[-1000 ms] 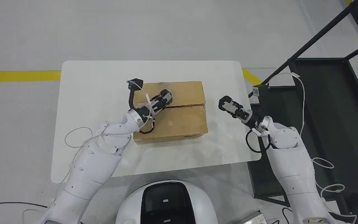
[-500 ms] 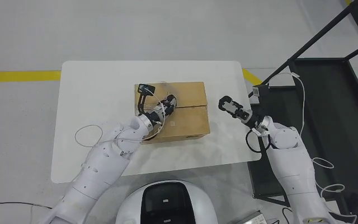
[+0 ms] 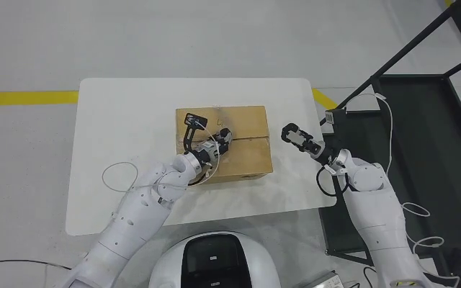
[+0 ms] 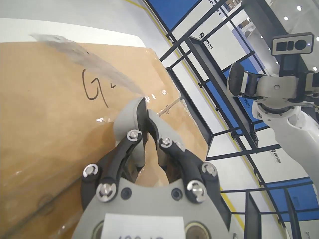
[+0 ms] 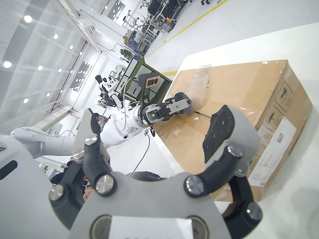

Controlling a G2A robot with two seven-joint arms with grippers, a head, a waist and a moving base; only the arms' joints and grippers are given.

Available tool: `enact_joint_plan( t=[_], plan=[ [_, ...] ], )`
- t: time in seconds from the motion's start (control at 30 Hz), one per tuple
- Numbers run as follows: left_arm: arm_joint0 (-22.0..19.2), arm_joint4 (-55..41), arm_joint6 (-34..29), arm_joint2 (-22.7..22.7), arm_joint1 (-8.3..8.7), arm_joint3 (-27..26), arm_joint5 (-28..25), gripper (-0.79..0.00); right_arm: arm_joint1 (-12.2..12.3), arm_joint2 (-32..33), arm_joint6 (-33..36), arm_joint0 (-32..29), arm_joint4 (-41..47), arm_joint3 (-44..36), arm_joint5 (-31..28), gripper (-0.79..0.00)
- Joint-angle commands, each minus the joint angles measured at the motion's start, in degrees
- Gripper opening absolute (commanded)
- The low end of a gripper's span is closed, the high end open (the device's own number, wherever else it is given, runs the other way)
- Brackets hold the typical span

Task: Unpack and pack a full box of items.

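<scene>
On my feed the brown cardboard box [image 3: 245, 155] [image 4: 49, 100] [image 5: 236, 88] sits mid-way across the white table [image 3: 115, 144], toward its right side. Its top flaps are shut, so I can't see what it holds. There is a black handwritten scrawl [image 4: 94, 85] on the top flap. The end facing my right arm carries black handling symbols [image 5: 281, 98] and a white paper label [image 5: 271, 148], whose print is too small for me to make out. My left gripper [image 3: 223, 135] [image 4: 145, 106] [image 5: 185, 105] is over the centre seam, its fingers pinched tight on a strip of clear packing tape [image 4: 87, 55] [image 5: 199, 85]. The strip rises off the box top from the fingertips. My right gripper [image 3: 290, 132] [image 5: 155, 114] hangs just off the box's right end with its fingers spread wide and nothing between them. Compared with a second ago, the left gripper has travelled along the seam toward the right end. The box has slid slightly that way too, while the right arm hasn't moved.
</scene>
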Motion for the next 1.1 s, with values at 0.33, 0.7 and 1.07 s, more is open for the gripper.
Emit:
enact_joint_plan(
  t=[0.33, 0.7, 1.07],
  plan=[
    [0.17, -2.85, -0.58, 0.71, -0.9, -2.06, -4.07, 0.0, 0.0, 0.0, 0.0, 0.0, 0.0, 0.0, 0.0, 0.0],
    [-2.25, -15.69, -2.42, 1.43, -2.85, 2.4, -10.61, 0.0, 0.0, 0.0, 0.0, 0.0, 0.0, 0.0, 0.0, 0.0],
    [7.04, -21.75, -4.7, -12.03, 0.71, -5.61, -15.63, 0.0, 0.0, 0.0, 0.0, 0.0, 0.0, 0.0, 0.0, 0.0]
  ],
)
